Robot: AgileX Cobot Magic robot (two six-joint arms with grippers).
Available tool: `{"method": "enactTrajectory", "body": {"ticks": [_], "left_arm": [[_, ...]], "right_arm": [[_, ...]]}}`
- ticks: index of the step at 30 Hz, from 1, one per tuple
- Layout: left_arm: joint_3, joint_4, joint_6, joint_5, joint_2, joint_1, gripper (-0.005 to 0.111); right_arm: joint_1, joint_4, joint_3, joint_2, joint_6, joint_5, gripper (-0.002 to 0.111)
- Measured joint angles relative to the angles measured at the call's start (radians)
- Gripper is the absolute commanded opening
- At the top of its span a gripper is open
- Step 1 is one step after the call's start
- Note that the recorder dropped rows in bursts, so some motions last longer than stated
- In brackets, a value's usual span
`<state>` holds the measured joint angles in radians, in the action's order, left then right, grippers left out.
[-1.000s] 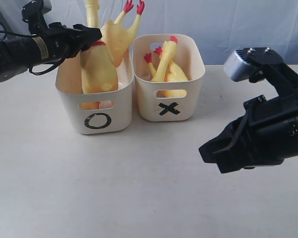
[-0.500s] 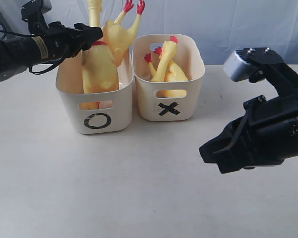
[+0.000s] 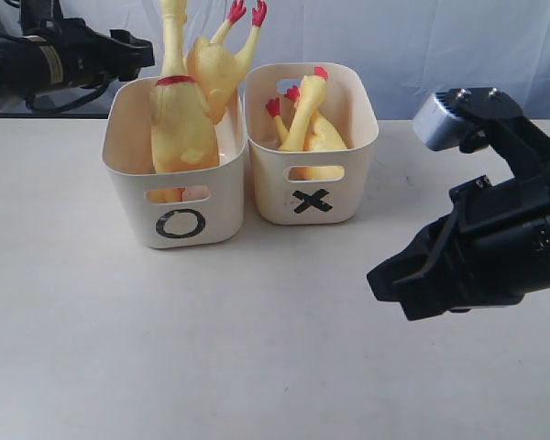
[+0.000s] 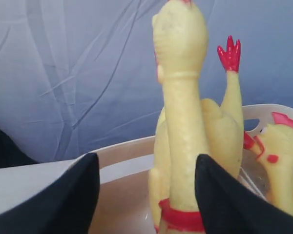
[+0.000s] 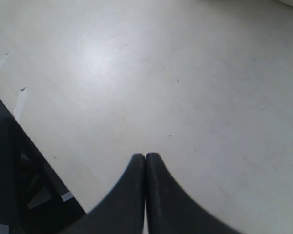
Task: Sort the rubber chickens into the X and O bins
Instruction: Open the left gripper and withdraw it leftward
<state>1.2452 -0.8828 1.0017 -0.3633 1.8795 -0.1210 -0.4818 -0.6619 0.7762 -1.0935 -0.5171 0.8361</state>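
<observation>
Banded chicken [image 3: 177,124] upright in O bin [image 3: 128,197], neck skyward, neighbour chicken [image 3: 215,69] feet-up

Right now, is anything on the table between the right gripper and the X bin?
No. The exterior view shows only bare table between the right gripper and the X bin.

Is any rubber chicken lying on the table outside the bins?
No, two chickens stand in the O bin and the other chickens sit in the X bin, none on the table.
</observation>
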Motion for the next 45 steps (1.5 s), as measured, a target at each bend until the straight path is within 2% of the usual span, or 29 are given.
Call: {"method": "enactTrajectory", "body": {"ticks": [7, 11, 14, 17, 21, 26, 34, 39, 45], "left_arm": [[0.000, -0.006, -0.008, -0.150, -0.029, 0.000, 0.048], [0.000, -0.035, -0.007, -0.178, -0.033, 0.000, 0.029], [0.000, -0.081, -0.008, -0.193, -0.033, -0.016, 0.012], [0.000, -0.109, -0.008, -0.199, -0.033, -0.037, 0.000], [0.000, -0.119, -0.012, -0.197, -0.033, -0.050, 0.000], [0.002, -0.121, -0.012, -0.122, -0.031, -0.063, 0.000], [0.008, -0.211, -0.012, -0.076, -0.033, -0.088, 0.000], [0.008, -0.247, -0.012, 0.118, -0.071, -0.118, 0.000], [-0.030, -0.248, -0.012, 0.230, -0.173, -0.127, 0.000]], "right_arm": [[0.000, 0.000, 0.000, 0.000, 0.000, 0.000, -0.001], [0.000, 0.000, 0.000, 0.000, 0.000, 0.000, -0.001], [0.000, 0.000, 0.000, 0.000, 0.000, 0.000, -0.001], [0.000, 0.000, 0.000, 0.000, 0.000, 0.000, -0.001], [0.000, 0.000, 0.000, 0.000, 0.000, 0.000, -0.001], [0.000, 0.000, 0.000, 0.000, 0.000, 0.000, -0.001], [0.000, 0.000, 0.000, 0.000, 0.000, 0.000, -0.001], [0.000, 0.000, 0.000, 0.000, 0.000, 0.000, -0.001], [0.000, 0.000, 0.000, 0.000, 0.000, 0.000, -0.001]]}}
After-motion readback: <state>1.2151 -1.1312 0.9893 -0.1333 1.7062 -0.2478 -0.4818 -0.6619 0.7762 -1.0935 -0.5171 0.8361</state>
